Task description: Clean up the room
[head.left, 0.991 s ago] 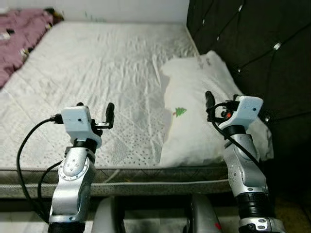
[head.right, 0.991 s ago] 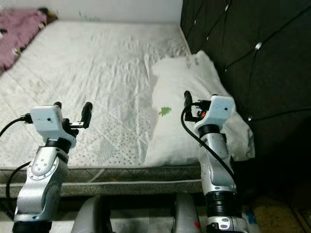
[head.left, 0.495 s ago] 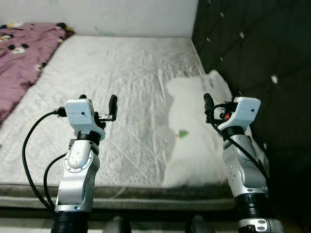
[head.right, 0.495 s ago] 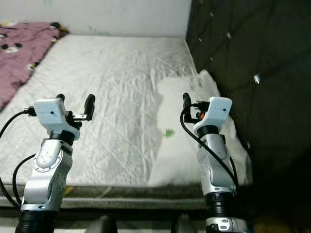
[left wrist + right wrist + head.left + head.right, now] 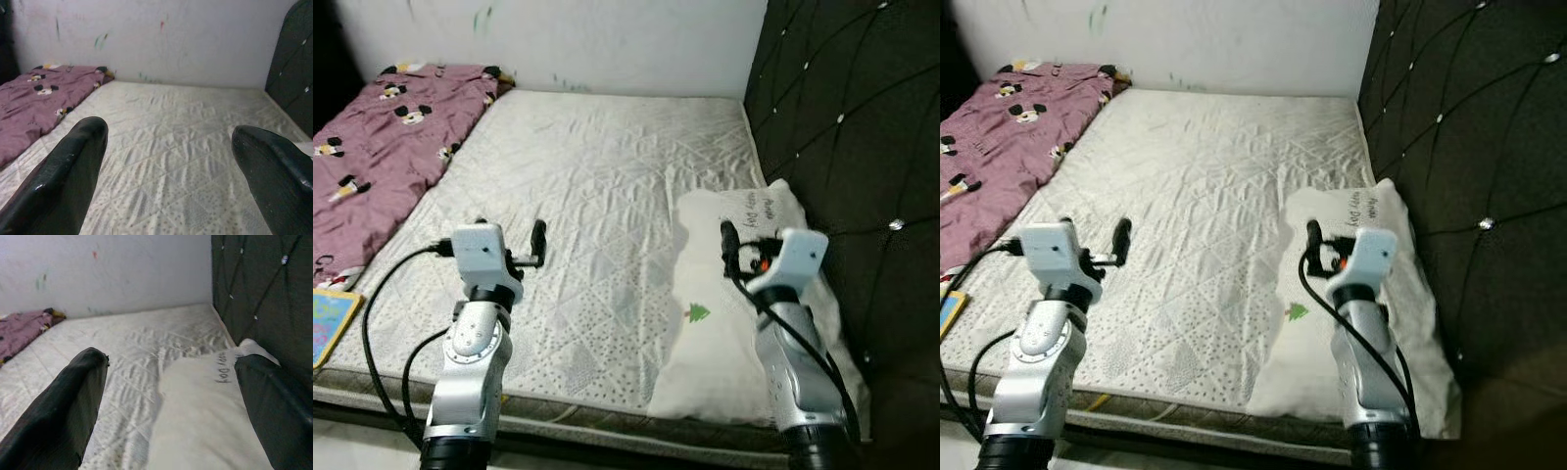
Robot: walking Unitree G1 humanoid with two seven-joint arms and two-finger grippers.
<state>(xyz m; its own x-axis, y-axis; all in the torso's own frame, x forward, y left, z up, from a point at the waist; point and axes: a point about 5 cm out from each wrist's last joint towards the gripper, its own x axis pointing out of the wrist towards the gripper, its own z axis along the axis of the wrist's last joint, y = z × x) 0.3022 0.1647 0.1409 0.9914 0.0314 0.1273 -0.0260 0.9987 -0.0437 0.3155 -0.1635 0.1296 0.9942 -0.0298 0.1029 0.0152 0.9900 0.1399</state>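
Blanket (image 5: 382,157), book (image 5: 331,323) perhaps, cut by edge.

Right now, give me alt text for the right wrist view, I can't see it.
The open right gripper, its two black fingers spread wide, hovers over a white pillow lying on a bare white mattress. A dark tufted headboard rises beside the pillow, and a purple blanket lies at the far side.
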